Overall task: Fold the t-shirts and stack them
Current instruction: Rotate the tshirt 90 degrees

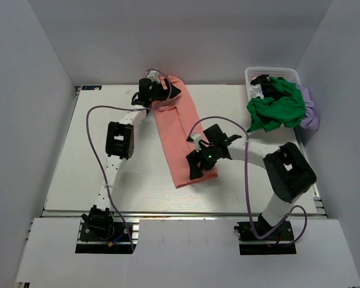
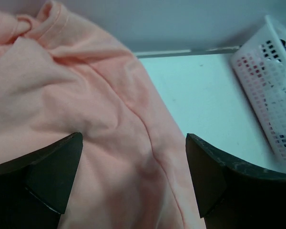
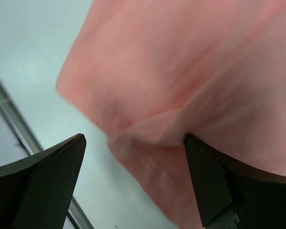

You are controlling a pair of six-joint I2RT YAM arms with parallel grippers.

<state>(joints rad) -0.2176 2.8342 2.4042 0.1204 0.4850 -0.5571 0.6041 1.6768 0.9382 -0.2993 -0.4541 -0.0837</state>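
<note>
Left gripper [image 2: 133,160] is standing with jaws spread wide, holding nothing, and hovering over the far end of the salmon-pink t-shirt [image 1: 177,141]; can't tell if the fingers [image 2: 52,176] are touching the cloth. Right gripper [image 3: 133,143] is also gaping wide and gripping nothing, hanging over the shirt's near end by its right edge, where a folded corner is showing between the fingers. The shirt is lying flat on the white table [image 1: 96,162], mid-table between the two arms, folded lengthwise into a long narrow strip. The cloth is looking soft and plain, with one lengthwise crease and slight bunching at the far end. The long axis is running far to near and slanting a bit to the right as it comes toward the bases. The ribbed collar is sitting at the far end, so the neck is pointing at the back wall. At the far right corner a white lattice basket [image 1: 255,75] is holding a bright green t-shirt [image 1: 276,108] that is spilling over its near rim, with a lilac one [image 1: 311,114] hanging off the right side and a dark one [image 1: 261,80] lying inside.
</note>
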